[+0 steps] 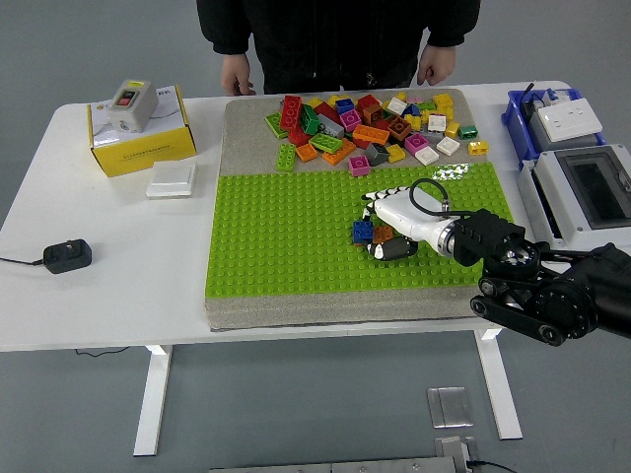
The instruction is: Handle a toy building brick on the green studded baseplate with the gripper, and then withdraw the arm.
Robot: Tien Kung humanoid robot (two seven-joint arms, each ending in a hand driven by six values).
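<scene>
Brick (pixel 364 232), blue, sits right of centre on the baseplate (pixel 276 236), with your right hand (pixel 386 229) curled around it and a brown one; whether it's truly clamped, you can't tell. Press straight down, release, then draw back toward lower right

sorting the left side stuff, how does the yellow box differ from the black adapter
The yellow box is bright yellow with a grey switch unit on top; the black adapter is plain black with nothing on it. The box is much larger and taller. The adapter has a cable running off left; the box shows none. Both sit on the white table, left of the baseplate.
</scene>
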